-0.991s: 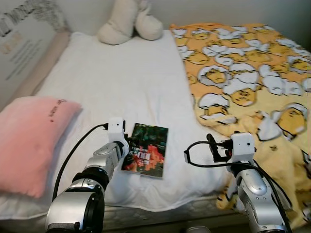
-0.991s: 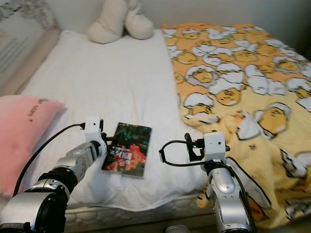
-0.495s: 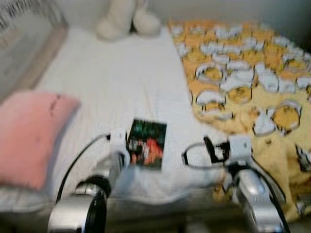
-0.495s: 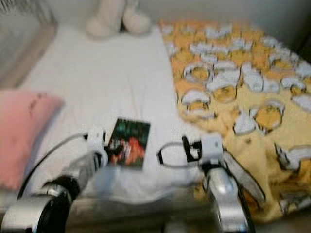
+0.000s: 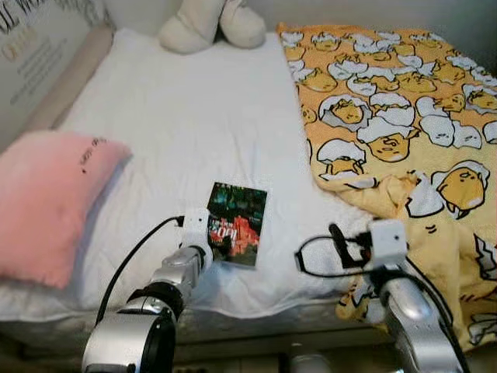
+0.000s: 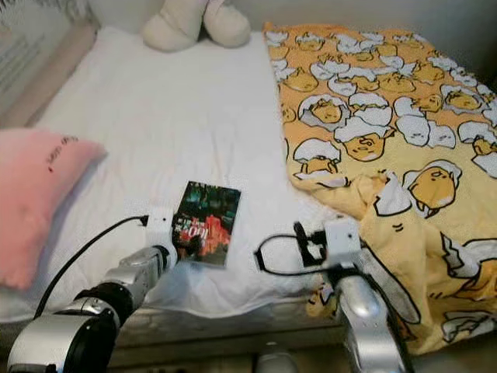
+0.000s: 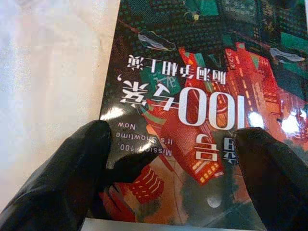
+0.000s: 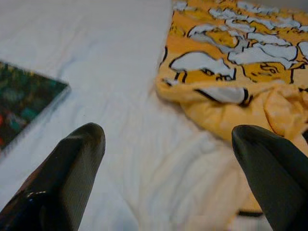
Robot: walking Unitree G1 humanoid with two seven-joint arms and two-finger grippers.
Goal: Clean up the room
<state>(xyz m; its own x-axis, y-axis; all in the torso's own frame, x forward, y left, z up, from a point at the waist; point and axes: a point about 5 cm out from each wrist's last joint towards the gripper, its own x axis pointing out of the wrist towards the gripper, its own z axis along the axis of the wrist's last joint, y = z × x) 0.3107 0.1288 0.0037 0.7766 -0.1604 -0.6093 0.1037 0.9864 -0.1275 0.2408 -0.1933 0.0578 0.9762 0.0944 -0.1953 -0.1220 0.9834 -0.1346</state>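
Glossy book (image 5: 237, 224) with a red and green cover and a large "100", lying flat on the white bed sheet (image 5: 194, 132), lower centre of the left eye frame, near the front edge of the bed. Left claw (image 7: 168, 159) right at the book's near end, fingers spread wide apart over the cover, one black fingertip (image 7: 82, 159) at the near corner and the other on the red artwork; not yet closed on anything. Right claw (image 8: 168, 159) hovering lower right of centre over bare sheet, also spread open and empty, book corner to one side and the crumpled edge of the yellow cartoon-egg blanket (image 5: 404, 116) to the other. Pink pillow (image 5: 46, 206) at the left edge of the frame, cream plush toy (image 5: 210, 23) at the top centre by the headboard. Step in hand, apparently: reaching to pick up the book as the first item of tidying. Next move likely calls for getting one finger under the thin near edge, pressing into the soft mattress, then closing; slick cover could slip.
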